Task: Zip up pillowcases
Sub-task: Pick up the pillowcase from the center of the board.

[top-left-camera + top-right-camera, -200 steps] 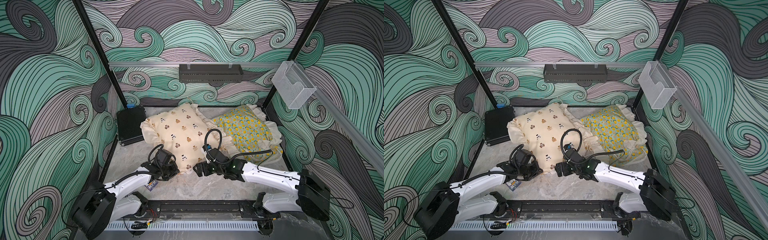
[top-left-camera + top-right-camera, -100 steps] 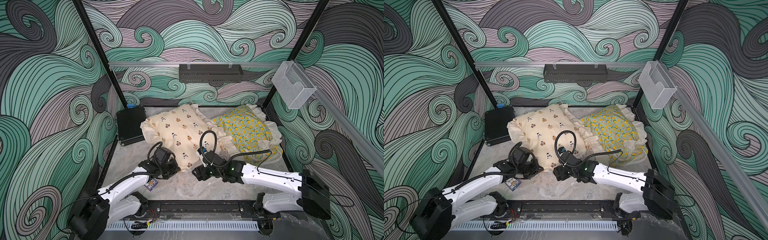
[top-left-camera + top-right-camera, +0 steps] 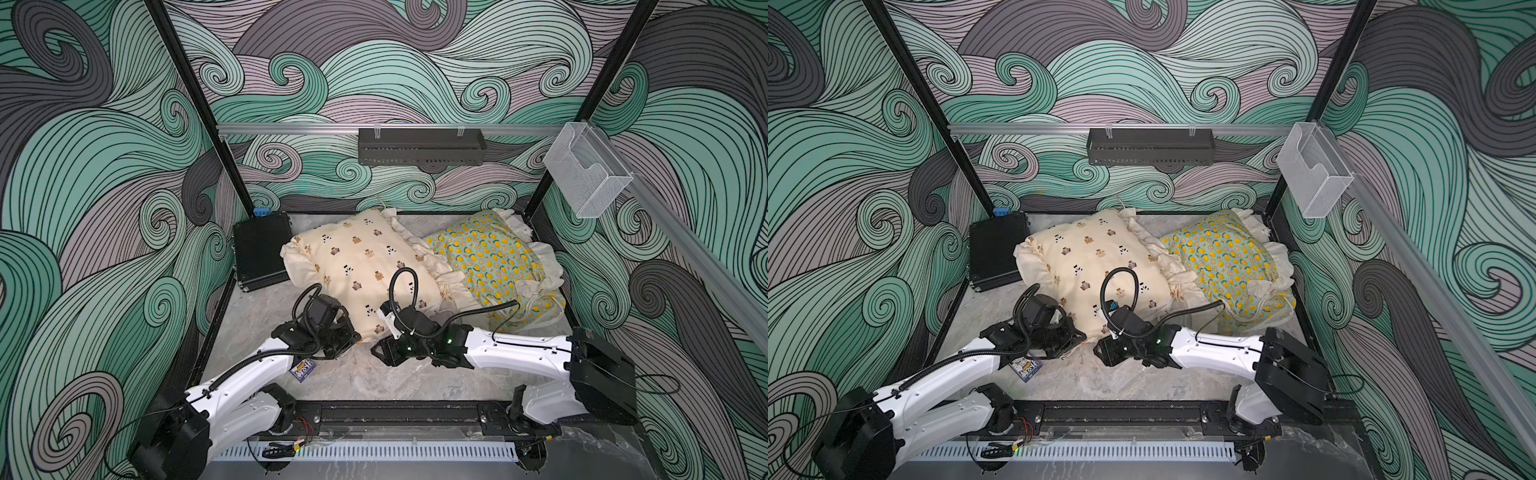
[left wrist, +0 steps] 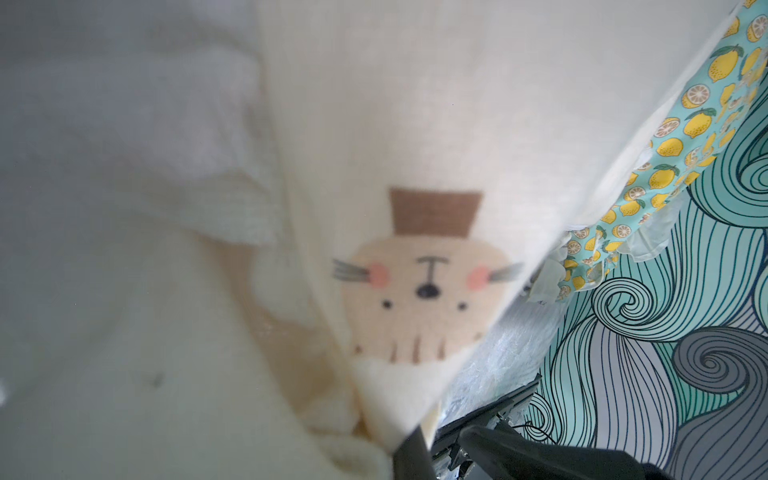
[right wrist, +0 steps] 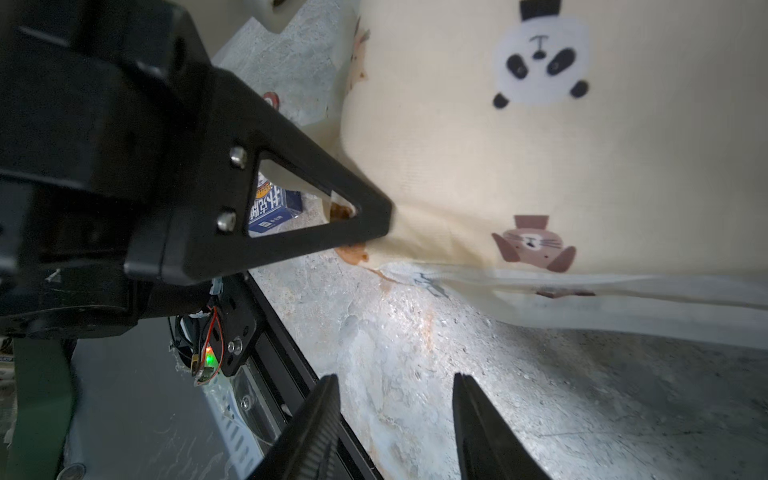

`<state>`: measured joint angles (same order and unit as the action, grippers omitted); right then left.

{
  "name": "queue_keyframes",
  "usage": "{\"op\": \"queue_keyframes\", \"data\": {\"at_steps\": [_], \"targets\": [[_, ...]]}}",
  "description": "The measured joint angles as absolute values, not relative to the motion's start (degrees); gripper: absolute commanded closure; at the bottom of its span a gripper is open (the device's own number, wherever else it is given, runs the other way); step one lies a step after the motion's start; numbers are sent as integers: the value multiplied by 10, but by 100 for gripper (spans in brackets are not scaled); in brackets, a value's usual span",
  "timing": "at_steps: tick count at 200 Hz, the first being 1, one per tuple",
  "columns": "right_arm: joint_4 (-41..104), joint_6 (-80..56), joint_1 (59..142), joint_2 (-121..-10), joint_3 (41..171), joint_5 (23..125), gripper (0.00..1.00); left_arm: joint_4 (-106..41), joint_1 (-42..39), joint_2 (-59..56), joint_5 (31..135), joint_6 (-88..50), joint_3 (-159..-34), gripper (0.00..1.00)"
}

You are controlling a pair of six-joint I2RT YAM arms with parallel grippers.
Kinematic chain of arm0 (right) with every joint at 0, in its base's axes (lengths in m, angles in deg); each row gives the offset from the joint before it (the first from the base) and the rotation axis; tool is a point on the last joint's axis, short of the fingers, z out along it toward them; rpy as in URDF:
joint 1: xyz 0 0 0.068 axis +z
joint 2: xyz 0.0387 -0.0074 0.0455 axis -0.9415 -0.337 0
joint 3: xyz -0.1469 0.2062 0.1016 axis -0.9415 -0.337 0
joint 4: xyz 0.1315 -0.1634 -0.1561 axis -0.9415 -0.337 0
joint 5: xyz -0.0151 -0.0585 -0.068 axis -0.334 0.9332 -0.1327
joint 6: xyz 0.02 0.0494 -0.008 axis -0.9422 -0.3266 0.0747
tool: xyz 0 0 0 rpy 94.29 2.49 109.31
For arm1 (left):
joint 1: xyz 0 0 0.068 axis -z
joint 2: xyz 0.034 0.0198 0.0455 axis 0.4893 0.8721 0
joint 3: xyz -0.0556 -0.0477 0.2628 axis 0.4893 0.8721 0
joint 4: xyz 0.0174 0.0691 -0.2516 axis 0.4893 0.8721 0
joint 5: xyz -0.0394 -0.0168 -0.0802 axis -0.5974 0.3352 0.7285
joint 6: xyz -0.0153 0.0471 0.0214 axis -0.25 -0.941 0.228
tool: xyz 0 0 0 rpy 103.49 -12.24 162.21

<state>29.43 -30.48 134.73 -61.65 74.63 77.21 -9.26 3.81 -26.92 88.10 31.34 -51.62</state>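
Pinching the near corner of the cream pillowcase (image 3: 361, 266), the left claw (image 3: 351, 338) is pressing its fingers together on the fabric. The right wrist view is showing one black finger (image 5: 374, 208) bearing on that corner just above the worktop (image 3: 374, 380). The right claw (image 5: 395, 376) is hovering just beside it, along the pillowcase's near edge. Its fingers are standing apart with only bare worktop showing between them, and it is touching nothing.

The cream pillowcase, printed with bears and pandas, is lying across the middle of the worktop, its far end reaching toward the back edge. The teal lemon pillowcase (image 3: 486, 262) is lying toward the far right corner, its ruffle touching the cream one's ruffle. A black box (image 3: 259, 253) is sitting in the far left corner, just beside the cream pillowcase. A small blue packet (image 3: 303, 370) is lying on the worktop beneath the left arm, toward the front edge.
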Motion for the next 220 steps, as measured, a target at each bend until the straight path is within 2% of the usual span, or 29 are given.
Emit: {"op": "queue_keyframes", "data": {"at_steps": [53,131,220], "targets": [[338,-324,1344,-664,746,732,57,-88,38,-282,882,316,-516,100],[403,-344,1318,-685,736,693,58,-88,38,-285,888,317,-516,100],[422,-348,1311,-693,722,691,53,-85,38,-290,891,317,-517,100]]}}
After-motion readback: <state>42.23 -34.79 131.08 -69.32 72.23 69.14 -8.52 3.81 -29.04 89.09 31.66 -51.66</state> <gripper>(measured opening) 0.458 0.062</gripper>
